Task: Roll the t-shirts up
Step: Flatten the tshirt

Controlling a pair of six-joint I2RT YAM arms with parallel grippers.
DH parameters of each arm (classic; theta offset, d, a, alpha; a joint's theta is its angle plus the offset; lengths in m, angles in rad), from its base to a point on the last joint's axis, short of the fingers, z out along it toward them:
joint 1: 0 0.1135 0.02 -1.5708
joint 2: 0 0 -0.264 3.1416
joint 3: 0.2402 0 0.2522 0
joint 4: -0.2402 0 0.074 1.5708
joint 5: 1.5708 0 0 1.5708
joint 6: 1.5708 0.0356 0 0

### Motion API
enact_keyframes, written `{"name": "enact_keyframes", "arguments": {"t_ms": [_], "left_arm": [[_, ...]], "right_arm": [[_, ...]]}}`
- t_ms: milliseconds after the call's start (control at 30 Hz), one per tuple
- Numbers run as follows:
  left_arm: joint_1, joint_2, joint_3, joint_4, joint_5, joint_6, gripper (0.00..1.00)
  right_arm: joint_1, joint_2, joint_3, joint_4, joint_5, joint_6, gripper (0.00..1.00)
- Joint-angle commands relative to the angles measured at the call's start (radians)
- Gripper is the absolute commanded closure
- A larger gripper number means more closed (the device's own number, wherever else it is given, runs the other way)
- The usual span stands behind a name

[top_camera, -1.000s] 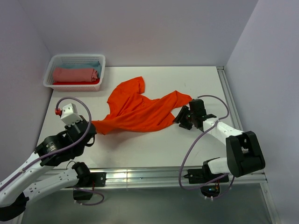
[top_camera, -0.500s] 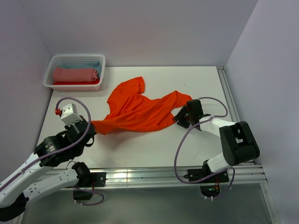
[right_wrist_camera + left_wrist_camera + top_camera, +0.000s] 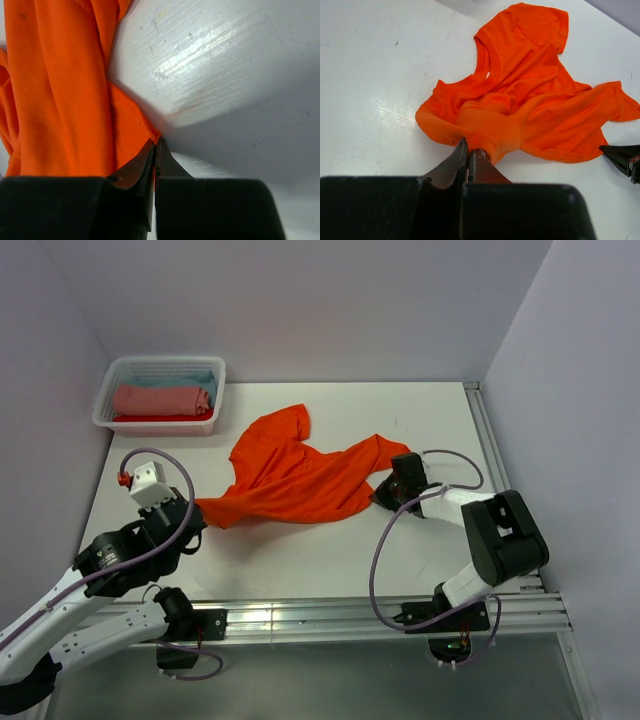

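**Orange shirt pinned at two ends, both tools closed on cloth**

An orange t-shirt is seen lying crumpled on the white table, roughly mid-table and between the two arms. It is spread slantwise, with one short sleeve pointed toward the far edge and the collar opening turned up. Folds and ridges are noted across the body, so it is not flat.

The left tool is raised well above the table at the shirt's near-left end. Its jaws are closed tight on a bunched fold of orange cloth, and the fold is drawn to a point where it is pinched.

The right tool is pointed steeply down to the table at the shirt's right end. Its jaws are shut, with the corner of a stitched hem caught at the very tips; only that small corner is gripped, and the rest of the cloth is heaped to the left of the fingers in the wrist view.

A white lattice basket is placed at the far-left corner, well apart from the orange shirt. Inside it a salmon-pink roll is laid lengthwise, a light blue roll is tucked behind it, and a strip of red roll is just visible along its near side.
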Motion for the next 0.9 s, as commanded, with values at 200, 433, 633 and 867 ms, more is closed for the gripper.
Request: {"name": "enact_keyframes", "arguments": {"t_ms": [200, 433, 633, 867], "left_arm": [[-0.001, 0.041, -0.007, 0.041, 0.008, 0.031, 1.0], [-0.002, 0.088, -0.009, 0.09, 0.074, 0.106, 1.0], [-0.002, 0.095, -0.012, 0.133, 0.126, 0.154, 1.0], [-0.002, 0.083, 0.004, 0.15, 0.212, 0.194, 1.0]], "right_arm": [[0.006, -0.23, 0.007, -0.362, 0.243, -0.019, 1.0], [0.006, -0.578, -0.104, -0.672, 0.353, 0.059, 1.0], [0.003, -0.882, -0.114, -0.871, 0.393, 0.127, 1.0], [0.003, -1.16, -0.022, -1.07, 0.453, 0.167, 1.0]]}}
